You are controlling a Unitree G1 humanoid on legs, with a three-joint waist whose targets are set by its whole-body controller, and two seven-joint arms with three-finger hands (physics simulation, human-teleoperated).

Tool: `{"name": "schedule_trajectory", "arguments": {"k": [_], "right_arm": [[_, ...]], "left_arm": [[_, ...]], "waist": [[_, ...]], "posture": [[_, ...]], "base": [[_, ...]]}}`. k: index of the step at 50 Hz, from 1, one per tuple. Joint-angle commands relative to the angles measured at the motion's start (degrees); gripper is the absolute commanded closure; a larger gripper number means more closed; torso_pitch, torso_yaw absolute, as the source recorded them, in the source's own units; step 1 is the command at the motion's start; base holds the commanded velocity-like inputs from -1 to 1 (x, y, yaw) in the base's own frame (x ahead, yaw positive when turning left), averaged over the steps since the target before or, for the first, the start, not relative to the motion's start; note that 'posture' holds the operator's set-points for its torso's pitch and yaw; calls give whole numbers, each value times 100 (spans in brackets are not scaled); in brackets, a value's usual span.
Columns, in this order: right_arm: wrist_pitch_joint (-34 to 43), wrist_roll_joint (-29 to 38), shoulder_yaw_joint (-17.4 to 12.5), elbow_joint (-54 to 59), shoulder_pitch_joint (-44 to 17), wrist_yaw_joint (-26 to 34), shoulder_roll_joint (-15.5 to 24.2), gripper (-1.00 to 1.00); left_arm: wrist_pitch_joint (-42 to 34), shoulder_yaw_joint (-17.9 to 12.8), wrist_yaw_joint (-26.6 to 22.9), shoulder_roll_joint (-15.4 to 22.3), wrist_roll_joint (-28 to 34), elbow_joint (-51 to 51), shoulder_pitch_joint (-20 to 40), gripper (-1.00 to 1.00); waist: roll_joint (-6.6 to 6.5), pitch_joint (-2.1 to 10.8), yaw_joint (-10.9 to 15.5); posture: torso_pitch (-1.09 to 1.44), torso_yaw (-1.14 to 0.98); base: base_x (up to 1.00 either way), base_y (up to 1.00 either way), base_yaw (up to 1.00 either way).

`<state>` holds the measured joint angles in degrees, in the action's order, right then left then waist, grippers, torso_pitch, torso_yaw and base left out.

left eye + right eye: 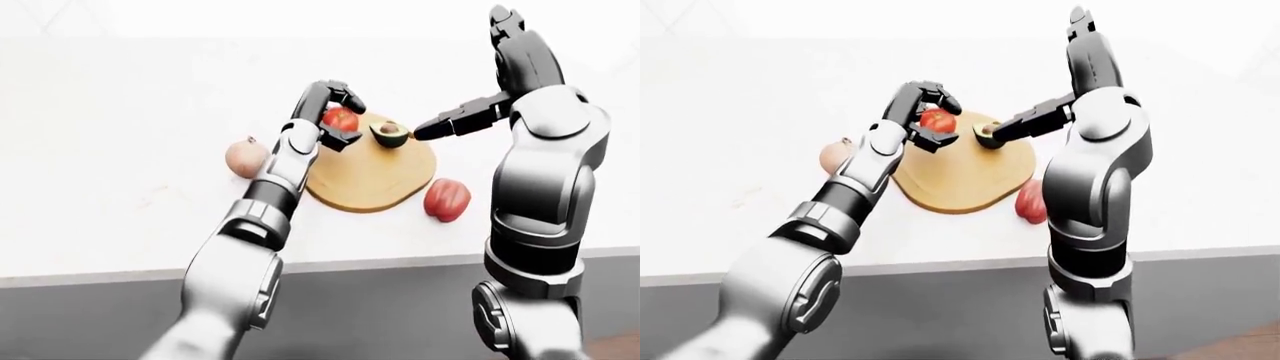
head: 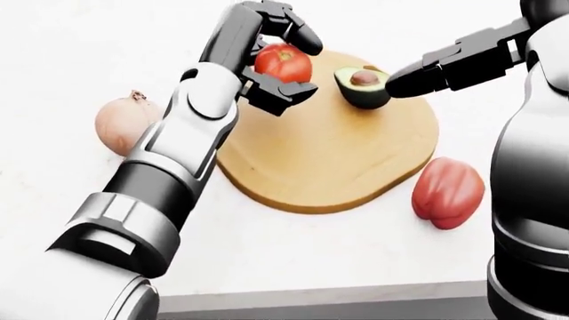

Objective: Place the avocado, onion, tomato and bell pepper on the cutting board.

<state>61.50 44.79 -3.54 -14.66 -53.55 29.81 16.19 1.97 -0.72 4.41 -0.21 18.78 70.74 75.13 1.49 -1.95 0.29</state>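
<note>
The left hand has its fingers curled over the top of the tomato, with the lower finger pressed against the side nearest the camera, so the tomato sits clamped at the upper left of the cutting board. I cannot tell if it rests on the wood or hangs just above it.

The right hand reaches in from the right of the head view, its dark fingers held together and straight, with the tip hovering near the halved avocado, which lies cut face up, pit showing, on the board's upper edge.

Two things are off the board on the white worktop. The onion lies to the board's left, just beside the left forearm, so the left hand is nearer. The red bell pepper lies at the board's lower right, long axis running top to bottom, nearer the right arm.
</note>
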Motion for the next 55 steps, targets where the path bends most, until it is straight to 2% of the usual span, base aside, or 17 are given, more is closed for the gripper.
{"name": "schedule_trajectory", "arguments": {"k": [1,9,10,28,30,31,32,33,36,37,38,42,45,46,47,55], "right_arm": [[-138,54,-32,-143,-189,-63,57,-100],[-184,47,-34,-37,-255,-88,59,-100],[-182,49,-34,-41,-252,-89,60,-100],[-61,184,-21,-288,-97,71,76,-100],[-50,199,-21,-298,-98,85,79,-100],[-43,209,-19,-307,-98,97,81,-100],[-37,217,-20,-314,-96,104,82,-100],[-27,231,-21,-333,-89,118,86,-100],[-5,264,-14,-360,-97,155,94,-100],[-10,265,-20,-356,-101,152,85,-100],[-21,262,-26,-349,-93,142,74,-100],[-41,248,-36,-334,-97,118,46,-100],[-52,241,-26,-322,-96,95,25,-100],[-38,251,-21,-349,-77,107,29,-100],[-32,255,-22,-356,-76,109,31,-100],[-34,258,-30,-527,116,83,-11,-100]], "left_arm": [[211,-22,72,35,6,-220,234,24],[293,-8,112,-22,86,-94,180,24],[296,-29,119,-38,72,-77,174,12],[436,-78,296,-132,117,106,161,13],[442,-83,302,-145,116,112,156,7],[445,-82,300,-153,117,118,150,-16],[447,-79,304,-153,123,119,148,-17],[444,-85,290,-156,118,127,144,-38],[448,-77,301,-163,143,145,130,-37],[450,-75,295,-172,148,145,125,-45],[449,-75,292,-172,151,149,125,-44],[454,-70,295,-177,177,158,111,-74],[455,-68,297,-176,193,160,107,-80],[451,-73,295,-168,195,160,108,-95],[449,-78,293,-165,193,160,110,-100],[314,-184,209,37,50,-35,303,-100]], "waist": [[25,182,1],[28,195,1],[29,195,1],[35,209,5],[35,209,6],[35,210,6],[35,210,5],[35,210,5],[36,208,3],[36,208,2],[35,208,2],[34,209,0],[33,211,-2],[32,211,-2],[32,210,-2],[26,205,-4]], "posture": [[0,0],[0,0],[0,0],[0,0],[0,0],[0,0],[0,0],[0,0],[0,0],[0,0],[0,0],[0,0],[0,0],[0,0],[0,0],[0,0]], "base": [[0,0,0],[0,0,0],[0,0,0],[0,0,0],[0,0,0],[0,0,0],[0,0,0],[0,0,0],[0,0,0],[0,0,0],[0,0,0],[0,0,0],[0,0,0],[0,0,0],[0,0,0],[0,0,0]]}}
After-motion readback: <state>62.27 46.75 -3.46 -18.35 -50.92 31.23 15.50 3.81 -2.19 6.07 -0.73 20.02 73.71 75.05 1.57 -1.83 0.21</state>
